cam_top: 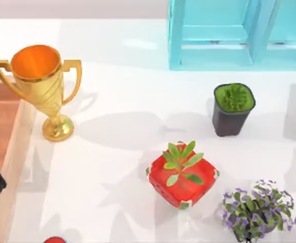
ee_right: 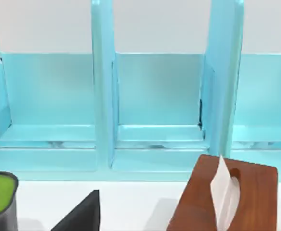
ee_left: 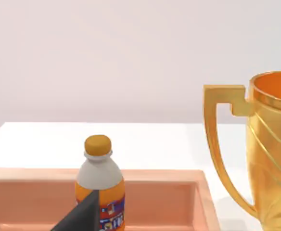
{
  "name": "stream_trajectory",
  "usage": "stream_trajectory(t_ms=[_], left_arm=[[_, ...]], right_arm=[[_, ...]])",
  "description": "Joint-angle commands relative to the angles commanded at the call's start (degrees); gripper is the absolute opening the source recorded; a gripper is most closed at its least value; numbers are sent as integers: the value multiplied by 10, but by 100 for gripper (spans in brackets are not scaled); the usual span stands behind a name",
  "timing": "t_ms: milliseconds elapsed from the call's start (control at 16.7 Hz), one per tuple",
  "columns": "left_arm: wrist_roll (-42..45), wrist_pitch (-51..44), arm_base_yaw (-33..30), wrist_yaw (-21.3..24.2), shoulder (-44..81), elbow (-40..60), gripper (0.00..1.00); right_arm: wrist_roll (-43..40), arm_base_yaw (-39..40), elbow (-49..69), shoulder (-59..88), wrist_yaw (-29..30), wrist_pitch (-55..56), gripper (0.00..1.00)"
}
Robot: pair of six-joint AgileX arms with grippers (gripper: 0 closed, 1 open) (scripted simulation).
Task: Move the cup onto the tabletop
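Seemingly nothing done yet: tabletop (cam_top: 112, 172) holds trophy (cam_top: 39, 86) and potted plants, cup not among them. Cup's place: cannot tell, so neither which way it points nor its long axis. Left gripper (ee_left: 85, 211) looks over orange bottle (ee_left: 99, 185) on reddish-brown wooden surface (ee_left: 169, 197), table's left. Right gripper (ee_right: 85, 209) faces blue shelf (ee_right: 155, 96). Grip state, both: cannot tell. Left: locate, grasp, lift, set down.
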Motion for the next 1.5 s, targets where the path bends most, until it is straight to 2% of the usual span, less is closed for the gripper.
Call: stream_trajectory(t_ms=[240, 420, 600, 1080, 1320, 1500], left_arm=[[4, -18, 4, 0, 19, 19, 100], [20, -86, 18, -1, 91, 91, 100], [42, -194, 37, 0, 218, 204, 100], [108, -536, 99, 0, 663, 536, 100], [135, -666, 123, -1, 821, 674, 100], [148, -727, 136, -2, 899, 745, 100]], right_arm=[[0, 0, 0, 0, 0, 0, 100], [0, 0, 0, 0, 0, 0, 100], [0, 0, 0, 0, 0, 0, 100], [0, 0, 0, 0, 0, 0, 100], [0, 0, 0, 0, 0, 0, 100], [0, 0, 0, 0, 0, 0, 100]])
